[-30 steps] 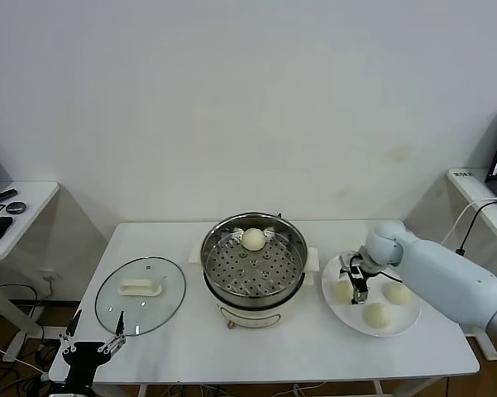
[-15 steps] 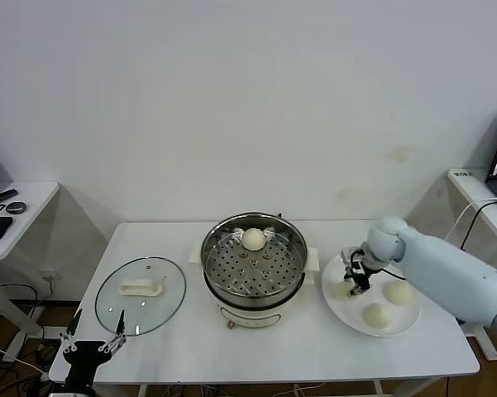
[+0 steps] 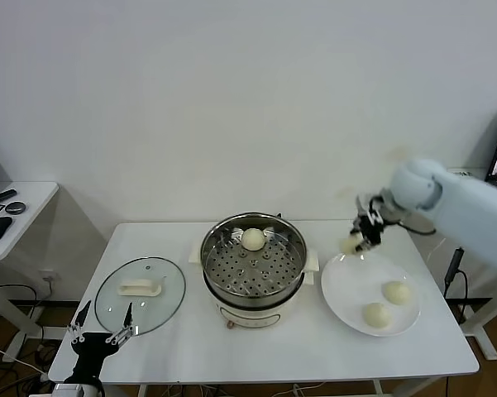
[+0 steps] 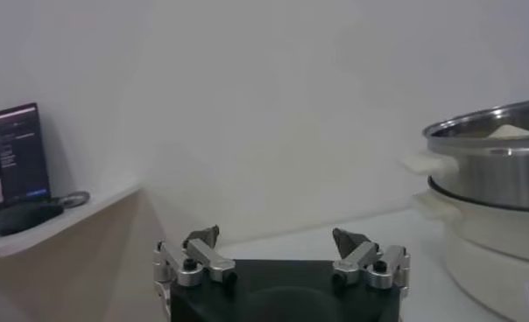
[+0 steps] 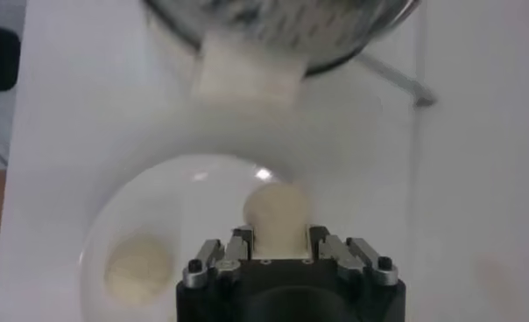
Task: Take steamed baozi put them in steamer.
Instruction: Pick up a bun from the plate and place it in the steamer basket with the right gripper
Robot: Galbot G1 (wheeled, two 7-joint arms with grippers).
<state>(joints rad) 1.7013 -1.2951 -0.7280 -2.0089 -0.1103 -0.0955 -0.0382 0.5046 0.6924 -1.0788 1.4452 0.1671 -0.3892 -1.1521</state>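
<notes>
The right gripper [image 3: 362,235] has its fingers closed on one steamed baozi [image 5: 278,210]. The wrist view shows the bun pinched between the two pads, its pale dome standing out beyond them. The gripper is raised off the table, above the far left edge of the white plate [image 3: 347,294] and to the right of the steamer [image 3: 254,263]. The bun is clear of the plate surface.

Two more buns lie on the plate: one [image 3: 396,292] toward its right side and one [image 3: 376,314] nearer the front edge. They sit apart from each other. A fourth bun [image 3: 253,239] rests on the perforated tray inside the steamer, toward the back rim.

The steamer stands at the centre of the white table [image 3: 314,356], uncovered, with its white side handle [image 3: 312,260] facing the plate. The glass lid [image 3: 140,294] lies flat on the table to the steamer's left, handle up.

The left gripper [image 3: 101,334] is held raised at the front left corner of the table, fingers spread wide and holding nothing, well apart from the lid and steamer.
</notes>
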